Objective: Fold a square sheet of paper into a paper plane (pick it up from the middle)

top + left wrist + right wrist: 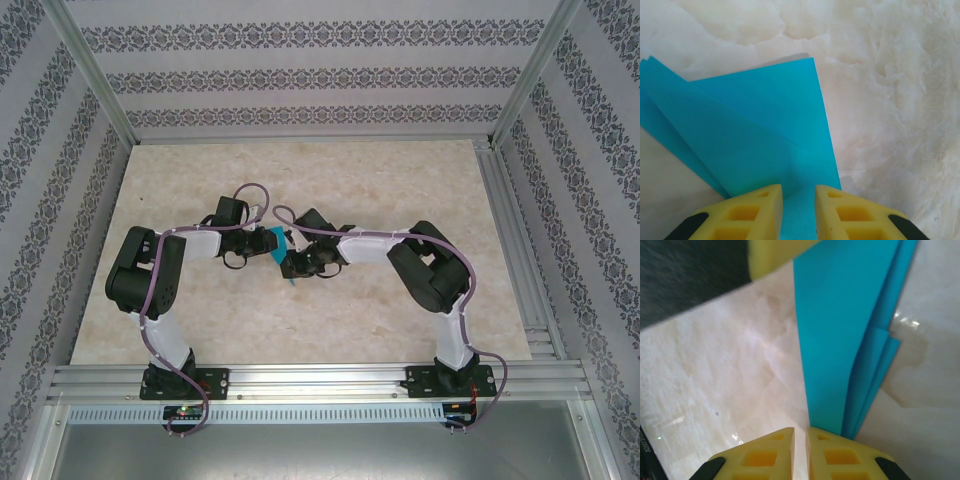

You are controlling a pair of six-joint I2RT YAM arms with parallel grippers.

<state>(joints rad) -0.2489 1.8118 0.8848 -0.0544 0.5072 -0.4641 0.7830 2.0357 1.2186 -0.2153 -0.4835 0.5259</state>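
Note:
The turquoise sheet of paper (277,243) lies mid-table between both grippers, folded into overlapping layers (750,130) with a diagonal crease. My left gripper (798,187) sits low over its near edge, yellow fingers a little apart, and the paper shows through the gap. I cannot tell whether the fingers touch it. In the right wrist view the paper (840,330) runs as a long narrow strip of stacked layers. My right gripper (800,430) is at the strip's near end, jaws almost together with bare table in the slit. The paper's tip lies beside or under its right finger (840,455).
The beige marbled table (400,180) spreads wide on all sides, framed by aluminium rails (520,260) and patterned walls. The left gripper's yellow finger (775,255) and dark body (690,280) stand close in front of my right gripper. Both arms (160,270) bend inward.

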